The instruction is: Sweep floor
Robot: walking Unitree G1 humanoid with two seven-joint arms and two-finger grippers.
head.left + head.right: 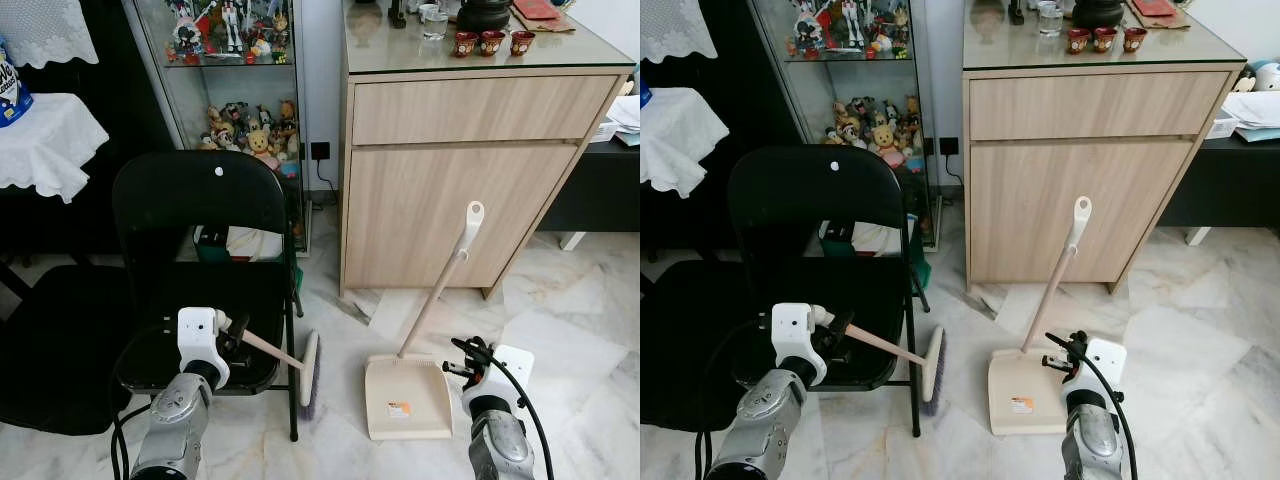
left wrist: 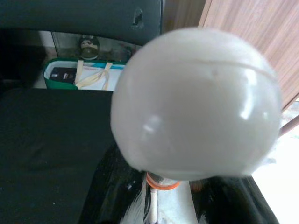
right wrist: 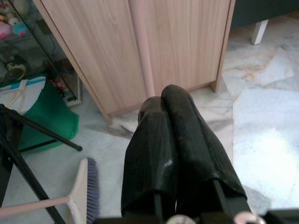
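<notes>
— Where the pale handle ends in a white ball, what grips it?
— The left gripper (image 1: 232, 335), over the front edge of the black folding chair (image 1: 200, 260), is pinched on the broom (image 1: 290, 362) just below that rounded white knob. The broom's thin beige shaft slants away from the fingers to a flat cream head with dark bristles, which rests on the marble floor (image 1: 580, 330) beside the chair's front right leg.

— And the other arm?
— The right gripper (image 3: 174, 140) hangs low with its two ribbed black fingers pressed together, holding nothing. The dustpan (image 1: 407, 397) lies on the floor just beside it, toward the robot's left.

— How many tools, counted?
— One broom, one dustpan. The dustpan is a flat cream plastic tray with a small orange label; its long beige handle, tipped by a white looped grip, stands upright in front of the door of the light wood-grain cabinet (image 1: 450, 200).

— Anything on that cabinet?
— Three small dark red cups (image 1: 492, 42) stand in a row near the front edge of its glossy top.
</notes>
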